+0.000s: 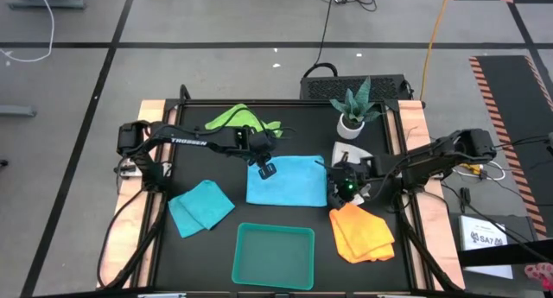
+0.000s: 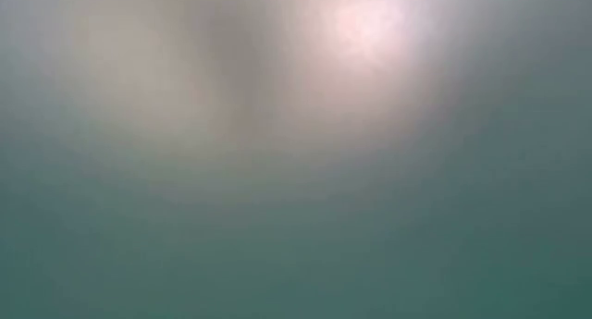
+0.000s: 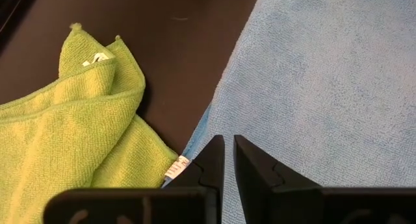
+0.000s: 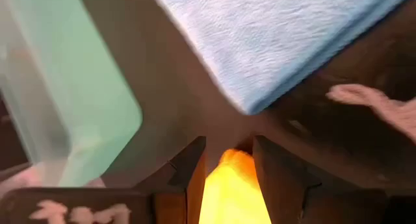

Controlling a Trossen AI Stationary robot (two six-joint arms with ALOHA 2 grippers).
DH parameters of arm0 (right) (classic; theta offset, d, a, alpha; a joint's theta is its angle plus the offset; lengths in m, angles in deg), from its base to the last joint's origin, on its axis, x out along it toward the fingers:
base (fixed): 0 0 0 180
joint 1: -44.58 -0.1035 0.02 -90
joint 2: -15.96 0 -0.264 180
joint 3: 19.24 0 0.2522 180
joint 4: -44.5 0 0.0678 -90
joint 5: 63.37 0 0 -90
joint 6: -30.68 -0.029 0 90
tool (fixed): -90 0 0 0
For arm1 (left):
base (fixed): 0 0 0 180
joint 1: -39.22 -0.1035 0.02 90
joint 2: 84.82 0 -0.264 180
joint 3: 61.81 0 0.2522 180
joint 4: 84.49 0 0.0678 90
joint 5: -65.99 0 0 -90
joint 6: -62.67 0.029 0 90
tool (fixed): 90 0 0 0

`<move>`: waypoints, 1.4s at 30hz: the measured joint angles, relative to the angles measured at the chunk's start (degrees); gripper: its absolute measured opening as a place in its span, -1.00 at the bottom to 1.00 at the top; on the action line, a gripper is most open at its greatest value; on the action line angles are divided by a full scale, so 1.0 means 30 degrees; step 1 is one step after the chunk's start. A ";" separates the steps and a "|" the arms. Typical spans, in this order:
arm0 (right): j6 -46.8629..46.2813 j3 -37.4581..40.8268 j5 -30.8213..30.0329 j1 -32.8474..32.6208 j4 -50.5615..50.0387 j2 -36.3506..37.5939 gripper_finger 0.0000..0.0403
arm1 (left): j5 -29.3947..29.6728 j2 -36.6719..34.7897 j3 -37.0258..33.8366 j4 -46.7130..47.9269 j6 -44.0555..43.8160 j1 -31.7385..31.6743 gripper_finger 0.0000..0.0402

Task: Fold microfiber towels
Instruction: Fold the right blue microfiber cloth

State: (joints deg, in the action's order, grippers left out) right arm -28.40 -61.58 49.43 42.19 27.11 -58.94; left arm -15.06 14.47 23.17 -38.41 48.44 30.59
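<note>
Your left claw [image 1: 267,168] sits at the far-left corner of the flat turquoise towel [image 1: 288,180] in the middle of the bench [image 1: 216,142]; in the left wrist view its fingers [image 3: 211,160] stand almost together over that towel's edge, next to a small white sewn-in tag [image 3: 177,165] whose print is too small to read, and you cannot tell whether any cloth is pinched between them. White lettering on the left arm reads TROSSEN [image 1: 188,142]. The lime green towel [image 1: 239,118] lies crumpled just beyond that claw, toward the far edge, with its own little white tag [image 3: 97,58] showing. Your right claw [image 1: 346,194] is at the near-right corner of the flat turquoise towel, its fingers part open around an edge of the yellow-orange towel [image 1: 361,231], which lies folded near the bench's right front. A second turquoise towel [image 1: 200,206] lies folded toward the left front. The pale grey-white towel [image 1: 352,153] rests by the potted plant [image 1: 355,108] near the far right. The teal tray [image 1: 273,256] sits at the front edge. A white label [image 1: 486,237] off the right side carries writing you cannot make out. The low view shows only blur.
</note>
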 joint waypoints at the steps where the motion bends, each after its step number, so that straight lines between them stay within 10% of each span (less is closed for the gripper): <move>1: -0.0073 0.0152 -0.0141 0.0032 0.0190 -0.0003 -0.41 | 0.0000 0.0000 0.0000 0.0000 -0.0003 -0.0003 -0.81; 32: -0.0994 0.0513 -0.2304 0.0541 0.2145 -0.0013 -0.41 | -0.1080 0.0007 0.0011 -0.2298 0.0774 -0.0776 -0.81; 42: -0.0198 0.0513 -0.1684 0.4228 0.2918 -0.0007 -0.41 | -0.1479 0.0007 0.0007 -0.1158 0.0155 -0.0392 -0.81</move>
State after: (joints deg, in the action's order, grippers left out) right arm -28.99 -60.04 44.38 54.88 35.86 -58.96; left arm -19.50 14.49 23.19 -41.89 48.91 29.41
